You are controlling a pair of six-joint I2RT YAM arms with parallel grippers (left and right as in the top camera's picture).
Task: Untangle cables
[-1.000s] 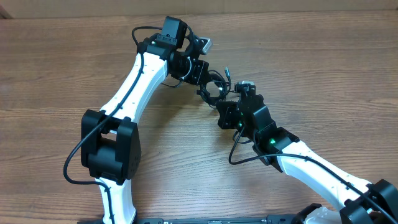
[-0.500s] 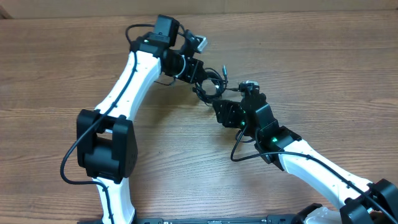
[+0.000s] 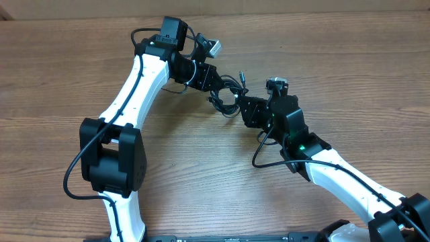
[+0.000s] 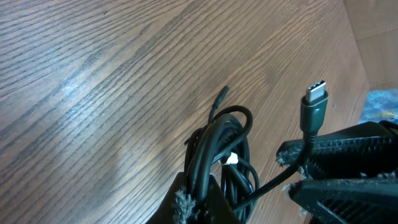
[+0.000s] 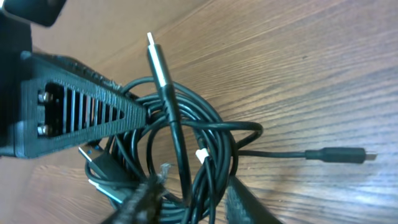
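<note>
Your left gripper (image 3: 217, 87) is clamping the bundled cables (image 3: 229, 95).
Your right gripper (image 3: 240, 108), just beside it, is partly open and closing.

A wooden table (image 3: 349, 74) takes up nearly everything in front of me, its brown grain running lengthwise in long streaks. Soft light leaves a pale sheen on the wood in the left wrist view. Along the far edge runs a lighter tan strip (image 3: 302, 5). Past the table's corner sits something blue (image 4: 380, 106), too blurred to make out.
</note>
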